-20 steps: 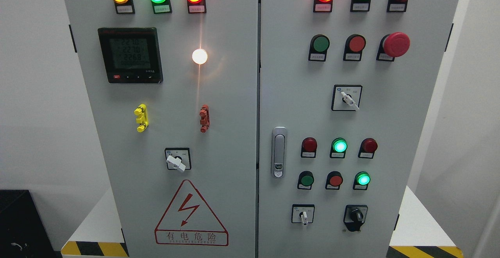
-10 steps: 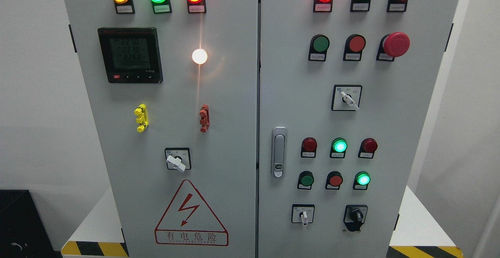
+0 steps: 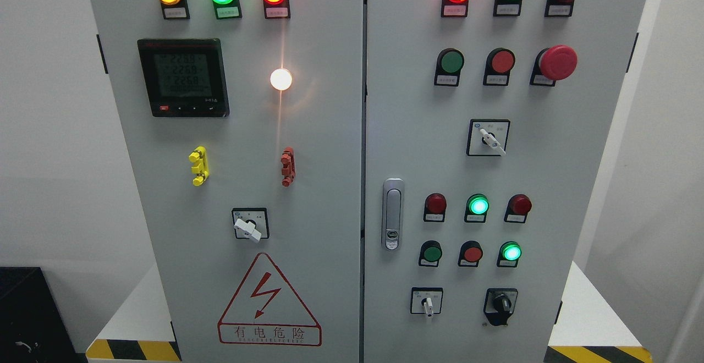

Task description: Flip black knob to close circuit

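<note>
Looking straight at a big grey cabinet (image 3: 330,132) with two doors, you see no robot hand at all. Both arms are out of the picture, so I cannot tell if the fingers are spread or curled.

The black knob (image 3: 501,301) sits near the bottom right corner of the right door, on a small black plate. Its grip points about straight down. Nothing touches it, so the flip is not yet done.

Just left of it, on the same row, is a white switch (image 3: 428,306). Above that row are two green lights (image 3: 478,205) that glow, with dark red and green buttons beside them. Near the top right corner is a big red stop button (image 3: 557,62). It sticks out far, I think so it is easy to hit fast.

A silver handle (image 3: 392,214) is at the left edge of the right door. On the left door there is a meter (image 3: 183,77) near the top left, a bright white lamp (image 3: 281,79), and a red warning sign (image 3: 269,302) at the bottom.

The knobs sit low, likely so an arm can reach them.

Compared with half a second ago, almost nothing is different. Only the numbers on the meter have changed. The knob points the same way.
</note>
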Tool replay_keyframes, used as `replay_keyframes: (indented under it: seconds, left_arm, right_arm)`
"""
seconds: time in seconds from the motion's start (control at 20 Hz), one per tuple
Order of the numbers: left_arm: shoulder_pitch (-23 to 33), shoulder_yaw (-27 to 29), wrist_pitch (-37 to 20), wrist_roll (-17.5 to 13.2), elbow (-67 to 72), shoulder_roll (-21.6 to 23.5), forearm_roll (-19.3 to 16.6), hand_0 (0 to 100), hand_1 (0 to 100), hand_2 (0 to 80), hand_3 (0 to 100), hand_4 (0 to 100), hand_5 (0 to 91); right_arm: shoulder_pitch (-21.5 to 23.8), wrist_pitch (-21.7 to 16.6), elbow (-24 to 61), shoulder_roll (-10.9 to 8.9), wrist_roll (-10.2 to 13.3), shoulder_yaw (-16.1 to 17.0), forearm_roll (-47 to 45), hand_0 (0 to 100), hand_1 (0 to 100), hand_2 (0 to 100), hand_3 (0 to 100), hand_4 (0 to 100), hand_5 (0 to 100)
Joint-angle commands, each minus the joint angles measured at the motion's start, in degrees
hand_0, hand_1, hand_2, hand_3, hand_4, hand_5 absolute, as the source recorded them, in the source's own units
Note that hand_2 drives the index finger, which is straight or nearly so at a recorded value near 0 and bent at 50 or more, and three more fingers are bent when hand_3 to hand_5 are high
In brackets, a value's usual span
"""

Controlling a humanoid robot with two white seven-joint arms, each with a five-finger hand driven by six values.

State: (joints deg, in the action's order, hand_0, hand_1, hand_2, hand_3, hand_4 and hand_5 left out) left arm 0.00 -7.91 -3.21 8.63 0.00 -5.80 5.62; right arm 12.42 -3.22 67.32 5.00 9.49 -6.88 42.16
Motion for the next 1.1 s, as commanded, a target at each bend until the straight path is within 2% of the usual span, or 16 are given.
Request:
replay_keyframes:
  seconds: [0.0, 0.25, 0.4, 0.55, 0.65, 0.85, 1.05]
  left_arm:
    - [1.3, 0.0, 0.0, 0.0, -1.7, 0.0, 0.0, 12, 56, 0.0, 0, 0, 0.0]
    - [1.2, 0.0, 0.0, 0.0, -1.7, 0.0, 0.0, 12, 56, 0.0, 0, 0, 0.0]
    - [1.2, 0.0, 0.0, 0.0, -1.7, 0.0, 0.0, 12, 56, 0.0, 0, 0, 0.0]
    - [1.2, 0.0, 0.0, 0.0, -1.7, 0.0, 0.0, 12, 56, 0.0, 0, 0, 0.0]
    - [1.3, 0.0, 0.0, 0.0, -1.7, 0.0, 0.0, 12, 56, 0.0, 0, 0, 0.0]
    - [1.2, 0.0, 0.0, 0.0, -1.7, 0.0, 0.0, 12, 56, 0.0, 0, 0, 0.0]
    - [1.3, 0.0, 0.0, 0.0, -1.7, 0.0, 0.0, 12, 56, 0.0, 0, 0, 0.0]
  right_arm:
    - [-0.2, 0.0, 12.4, -0.07, 0.1, 3.5, 6.2, 0, 11, 51, 71, 60, 57]
    - [-0.4, 0.1, 15.4, 0.01, 0.8, 4.2, 10.0, 0, 11, 57, 75, 65, 64]
    - [-0.7, 0.1, 17.4, 0.1, 1.1, 4.5, 12.9, 0, 11, 63, 81, 69, 69]
    - [-1.6, 0.1, 18.5, 0.1, 2.9, 4.7, 14.5, 0, 11, 69, 87, 74, 77]
    - [-1.9, 0.1, 19.3, 0.1, 3.1, 4.7, 15.2, 0, 0, 72, 90, 77, 81]
    - [-2.6, 0.1, 21.2, 0.1, 3.2, 5.8, 18.7, 0, 0, 74, 91, 78, 82]
    - [-3.7, 0.2, 22.8, 0.1, 4.2, 6.0, 21.5, 0, 0, 77, 94, 79, 84]
